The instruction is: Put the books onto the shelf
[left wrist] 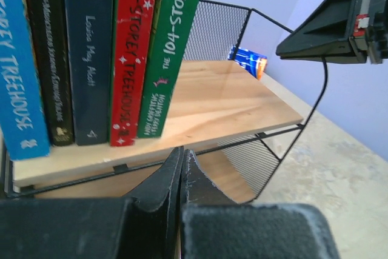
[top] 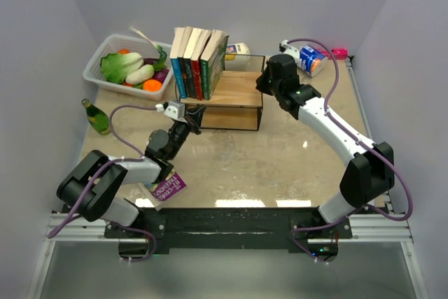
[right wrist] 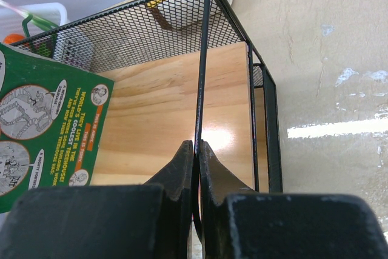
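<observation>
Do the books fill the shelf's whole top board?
No, the books stand at the left end of the shelf; the rest of its top board is bare.

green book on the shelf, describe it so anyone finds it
At the table's rear centre stands a black wire shelf. In the upright row on its top board, the green book is rightmost, beside a red book, spine reading 104-Storey.

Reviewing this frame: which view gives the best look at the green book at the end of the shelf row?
Left wrist: the green book is close up, spine title readable. Top external shows it small, from above, rightmost in the row. Right wrist shows much of its illustrated cover.
</observation>
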